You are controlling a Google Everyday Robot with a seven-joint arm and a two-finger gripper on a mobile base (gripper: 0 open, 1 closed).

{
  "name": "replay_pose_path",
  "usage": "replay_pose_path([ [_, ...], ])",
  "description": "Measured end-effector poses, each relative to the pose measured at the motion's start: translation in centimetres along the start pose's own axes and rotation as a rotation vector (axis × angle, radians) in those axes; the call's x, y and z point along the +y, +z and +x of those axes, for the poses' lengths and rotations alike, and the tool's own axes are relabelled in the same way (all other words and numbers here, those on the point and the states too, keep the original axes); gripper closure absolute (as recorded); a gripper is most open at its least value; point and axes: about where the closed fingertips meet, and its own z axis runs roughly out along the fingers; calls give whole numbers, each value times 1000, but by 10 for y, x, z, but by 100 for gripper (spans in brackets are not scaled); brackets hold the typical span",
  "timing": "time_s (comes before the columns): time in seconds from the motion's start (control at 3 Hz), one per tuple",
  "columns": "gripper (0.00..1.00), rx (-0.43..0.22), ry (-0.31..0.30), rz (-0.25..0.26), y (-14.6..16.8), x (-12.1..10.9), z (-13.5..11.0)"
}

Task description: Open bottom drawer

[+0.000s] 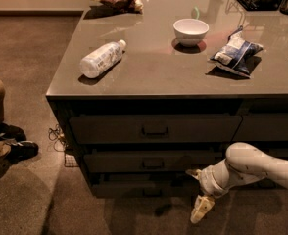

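Bottom drawer [124, 188] of the dark grey-black three-drawer cabinet [60, 106]: a slim, wide, dark front, lowest in the left-hand stack, just above the floor. Its long axis is laid horizontally along the cabinet face, and the front is turned outward toward the camera. A small dark bar handle [152, 192] is seen at its centre, only dimly in the shadow. The front is seen roughly in line with the two taller fronts above it. The white arm's two-finger gripper [197, 192] is positioned before the cabinet face, just beside the right end of the bottom drawer and right of the handle. Its cream fingers [202, 209] are spread well apart, one above the other, and nothing is held between them; contact with the drawer cannot be told. On the cabinet's top are shown a white plastic bottle [101, 59] lying on its side, a white round bowl [190, 31] and a blue-and-white snack bag [234, 53].
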Motion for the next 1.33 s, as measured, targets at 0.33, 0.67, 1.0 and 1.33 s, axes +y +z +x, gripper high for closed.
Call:
replay_pose_path([
  [0.33, 0, 42, 2, 21, 17, -5, 14],
  [0.67, 0, 41, -15, 2, 46, -17, 39],
  [1.0, 0, 22, -35, -9, 83, -37, 66],
  [1.33, 0, -14, -30, -29, 124, -58, 90],
])
